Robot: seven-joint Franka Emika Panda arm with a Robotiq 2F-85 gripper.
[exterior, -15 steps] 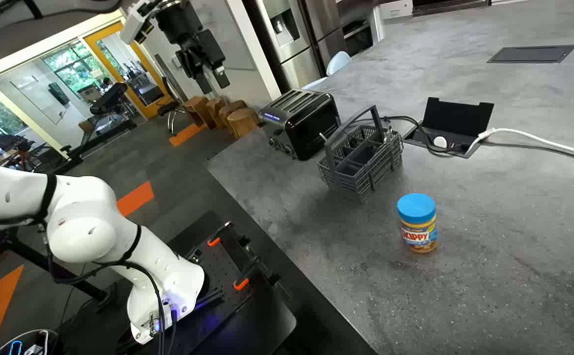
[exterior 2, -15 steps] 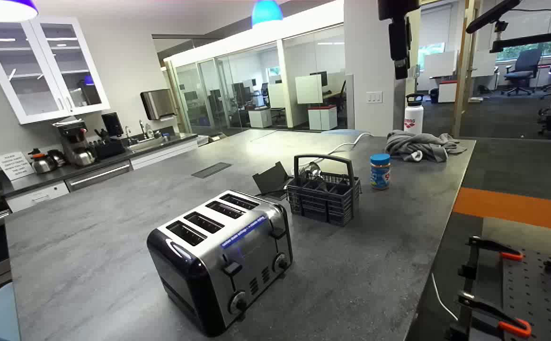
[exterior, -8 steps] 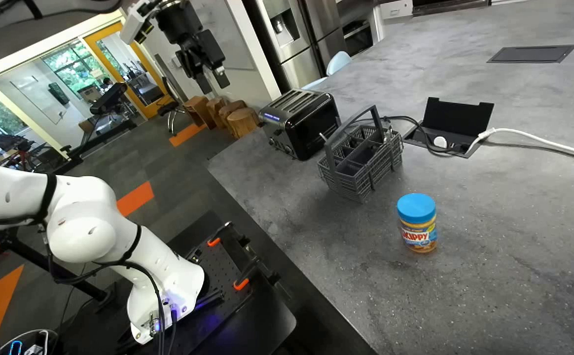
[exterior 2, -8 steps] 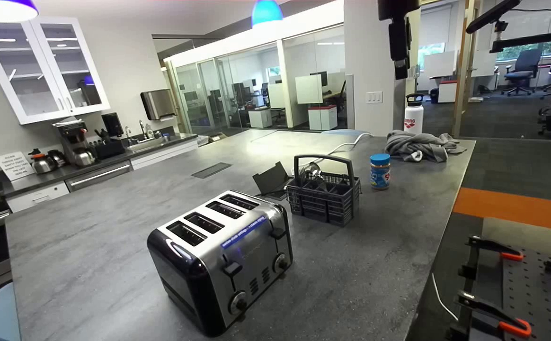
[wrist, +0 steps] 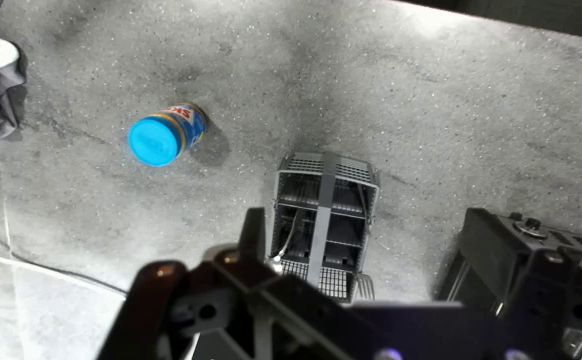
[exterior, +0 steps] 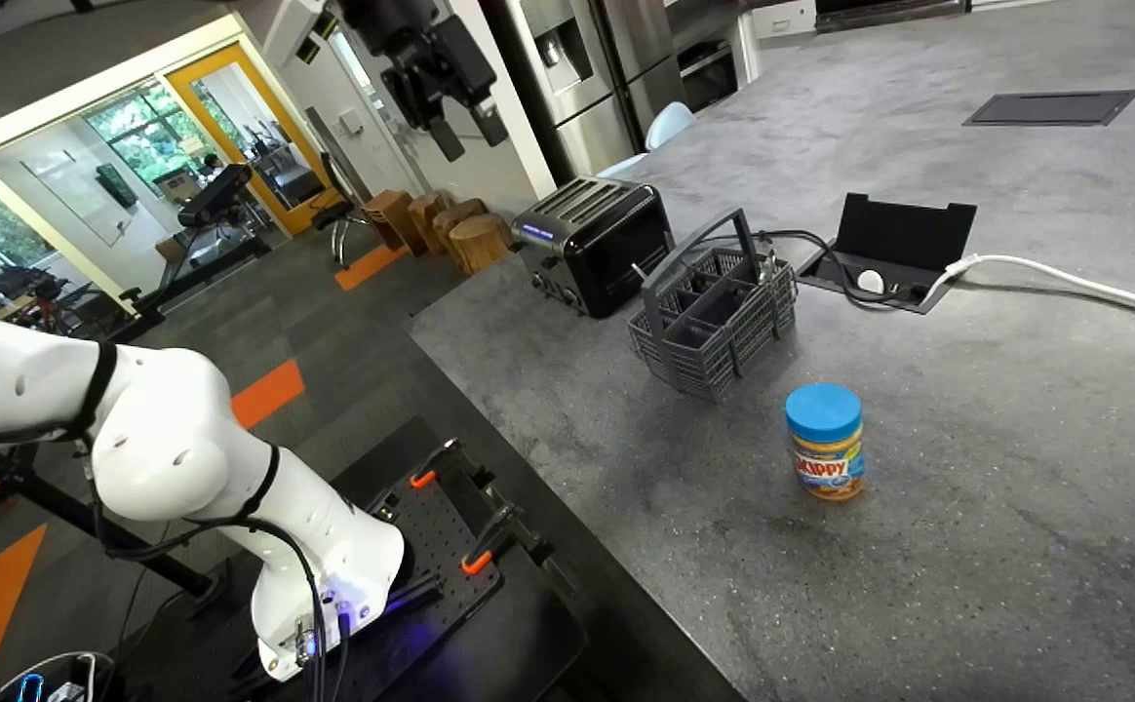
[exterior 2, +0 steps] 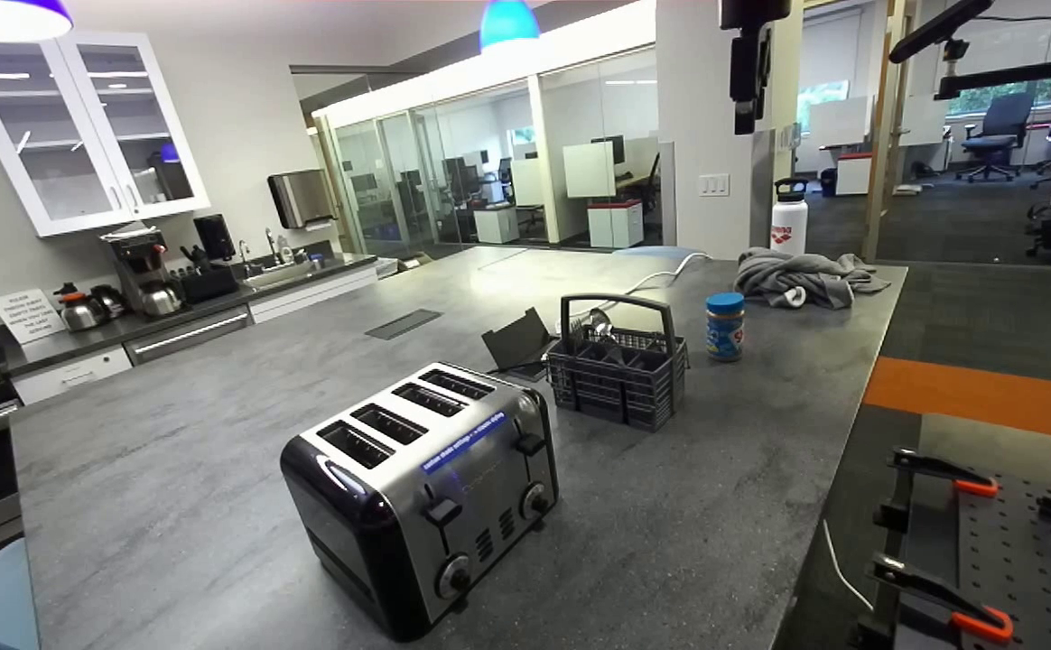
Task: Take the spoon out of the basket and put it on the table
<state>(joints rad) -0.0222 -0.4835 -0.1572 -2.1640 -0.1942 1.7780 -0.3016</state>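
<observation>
The pincer (exterior: 473, 142) hangs high, well apart from the basket (exterior 2: 614, 394), its fingers spread with a gap between them. The spoon (exterior 2: 600, 321) leans inside the basket, its bowl rising above the rim; in the wrist view a fork (wrist: 365, 285) juts past one corner. The basket stands on the surface (exterior: 967, 575), between the toaster (exterior 2: 498, 487) and the blue-lidded jar (exterior: 826, 444).

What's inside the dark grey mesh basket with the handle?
A shiny metal spoon and a silver metal fork poke up from the basket. Its mesh walls hide part of the inside, so I can't tell whether there's more.
</observation>
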